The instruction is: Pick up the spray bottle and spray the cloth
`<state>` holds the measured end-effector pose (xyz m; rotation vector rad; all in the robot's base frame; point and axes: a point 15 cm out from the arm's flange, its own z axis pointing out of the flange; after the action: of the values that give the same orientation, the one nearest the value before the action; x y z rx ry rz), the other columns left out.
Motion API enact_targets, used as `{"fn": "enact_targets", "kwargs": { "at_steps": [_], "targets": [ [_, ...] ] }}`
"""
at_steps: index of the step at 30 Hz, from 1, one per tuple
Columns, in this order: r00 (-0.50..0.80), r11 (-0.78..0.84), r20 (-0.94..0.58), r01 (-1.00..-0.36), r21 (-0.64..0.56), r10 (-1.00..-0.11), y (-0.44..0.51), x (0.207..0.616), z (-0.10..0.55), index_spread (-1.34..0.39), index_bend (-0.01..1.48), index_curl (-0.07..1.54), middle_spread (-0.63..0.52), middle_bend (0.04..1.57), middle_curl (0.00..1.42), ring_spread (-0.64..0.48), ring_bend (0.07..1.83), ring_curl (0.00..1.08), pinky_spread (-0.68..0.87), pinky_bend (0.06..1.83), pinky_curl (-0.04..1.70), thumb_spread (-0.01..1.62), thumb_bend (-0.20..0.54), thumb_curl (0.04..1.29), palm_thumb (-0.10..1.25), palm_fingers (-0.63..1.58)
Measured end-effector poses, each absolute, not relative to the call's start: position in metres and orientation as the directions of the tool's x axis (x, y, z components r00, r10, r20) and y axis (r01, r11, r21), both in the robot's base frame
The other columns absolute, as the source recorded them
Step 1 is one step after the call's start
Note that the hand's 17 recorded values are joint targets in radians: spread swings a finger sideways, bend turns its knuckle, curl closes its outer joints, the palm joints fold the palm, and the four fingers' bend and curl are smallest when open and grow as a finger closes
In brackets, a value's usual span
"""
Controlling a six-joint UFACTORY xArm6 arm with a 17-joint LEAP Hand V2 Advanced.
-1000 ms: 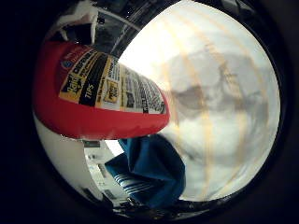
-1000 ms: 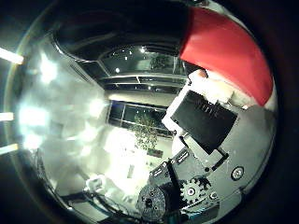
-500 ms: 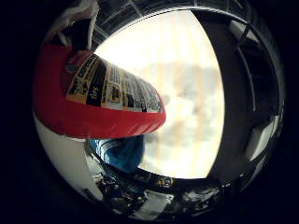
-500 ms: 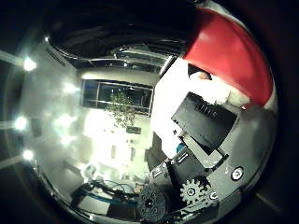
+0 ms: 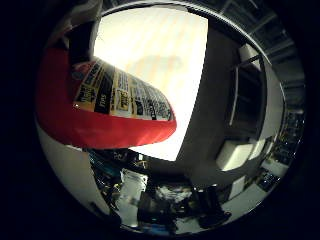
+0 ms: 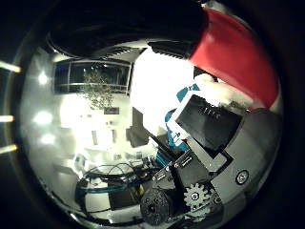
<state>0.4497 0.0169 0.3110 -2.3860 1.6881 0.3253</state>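
The red spray bottle [image 5: 95,115] with its yellow and black label fills much of the little finger side view, close against my palm. Its red body [image 6: 233,52] also shows in the thumb side view. There a black and white finger [image 6: 209,124] of my right hand [image 6: 214,157] curls against it. My hand is shut on the bottle and holds it well above the white table top [image 5: 155,55]. I see no blue cloth in the little finger side view. Small blue-teal patches beside the finger could be the cloth or the hand's own parts; I cannot tell which.
Past the table's edge the room is dark, with white boxes and shelving [image 5: 240,150] and cluttered equipment [image 5: 165,195] on the floor. The thumb side view shows windows with a plant [image 6: 95,86] and bright lights [image 6: 43,117].
Both views have swung, so my hand has turned and drawn away from the table. The blue cloth has dropped out of the little finger side view. The bottle has stayed in my hand.
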Motion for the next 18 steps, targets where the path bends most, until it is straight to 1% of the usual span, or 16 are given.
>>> {"fn": "enact_targets", "kwargs": {
  "at_steps": [4, 7, 15, 18],
  "targets": [
    [0.391, -0.408, -0.238, -0.913, 0.024, -0.889, 0.047, 0.437, 0.325, -0.22, 1.14, 0.78, -0.11, 1.37, 0.65, -0.16, 1.51, 0.58, -0.20, 1.04, 1.26, 0.46, -0.019, 0.98, 1.06, 1.18],
    [0.434, -0.460, -0.210, -0.883, 0.095, -0.876, 0.065, 0.425, 0.335, -0.22, 1.14, 0.78, -0.11, 1.37, 0.65, -0.16, 1.51, 0.58, -0.21, 1.03, 1.26, 0.46, -0.019, 0.98, 1.06, 1.18],
    [0.535, -0.534, -0.065, -0.813, 0.232, -0.842, 0.088, 0.411, 0.334, -0.22, 1.14, 0.79, -0.11, 1.37, 0.65, -0.16, 1.50, 0.58, -0.21, 1.02, 1.27, 0.47, -0.020, 0.98, 1.05, 1.18],
    [0.563, -0.540, -0.019, -0.784, 0.307, -0.827, 0.088, 0.405, 0.334, -0.22, 1.13, 0.79, -0.11, 1.37, 0.65, -0.16, 1.50, 0.58, -0.21, 1.02, 1.28, 0.47, -0.019, 0.99, 1.05, 1.18]
  ]
}}
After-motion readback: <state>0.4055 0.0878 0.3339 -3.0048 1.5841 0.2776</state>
